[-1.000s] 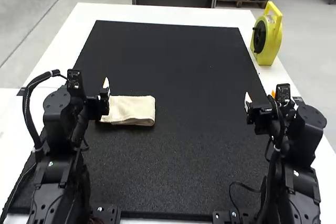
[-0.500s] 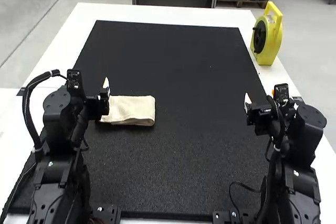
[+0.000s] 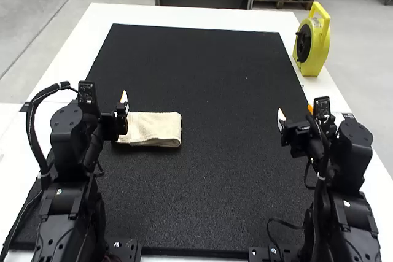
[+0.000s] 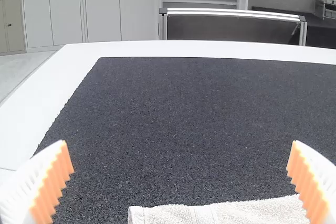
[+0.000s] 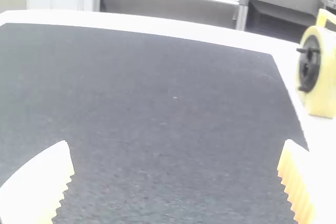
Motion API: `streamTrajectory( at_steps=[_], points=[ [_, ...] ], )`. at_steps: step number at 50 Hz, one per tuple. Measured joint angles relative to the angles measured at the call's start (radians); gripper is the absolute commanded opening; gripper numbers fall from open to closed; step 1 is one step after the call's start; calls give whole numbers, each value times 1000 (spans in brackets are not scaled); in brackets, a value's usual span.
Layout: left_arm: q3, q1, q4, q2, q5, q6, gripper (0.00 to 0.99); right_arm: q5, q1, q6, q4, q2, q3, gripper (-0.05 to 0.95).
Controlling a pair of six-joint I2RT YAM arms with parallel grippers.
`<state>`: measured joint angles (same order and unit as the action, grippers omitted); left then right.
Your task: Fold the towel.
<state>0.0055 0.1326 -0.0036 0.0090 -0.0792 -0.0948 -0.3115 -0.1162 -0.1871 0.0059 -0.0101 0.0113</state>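
The cream towel lies as a small folded rectangle on the black mat, left of its middle, with a layered edge on the side towards the arms. My left gripper is above the towel's left end, partly covering it. In the left wrist view the left gripper stands wide open, and the towel shows at the bottom, not held. My right gripper is over the right part of the mat, well away from the towel. In the right wrist view the right gripper is open with nothing between its fingers.
The black mat covers most of the white table. A yellow cable reel stands on the table's far right edge, beyond the right arm. A loose black cable lies near the right arm's base.
The right arm has shifted a little to the left, its gripper turning slightly. The left arm and the towel have stayed where they were.
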Motion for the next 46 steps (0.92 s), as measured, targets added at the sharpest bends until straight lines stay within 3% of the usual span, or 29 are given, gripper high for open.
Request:
streamTrajectory(
  at_steps=[7,15,46],
  points=[
    [0,0,0,0,0,0,969,101,106,62,-4,0,0,908],
    [0,0,0,0,0,0,969,161,119,83,-8,0,0,908],
    [0,0,0,0,0,0,969,190,119,90,-10,0,0,908]
  ],
)
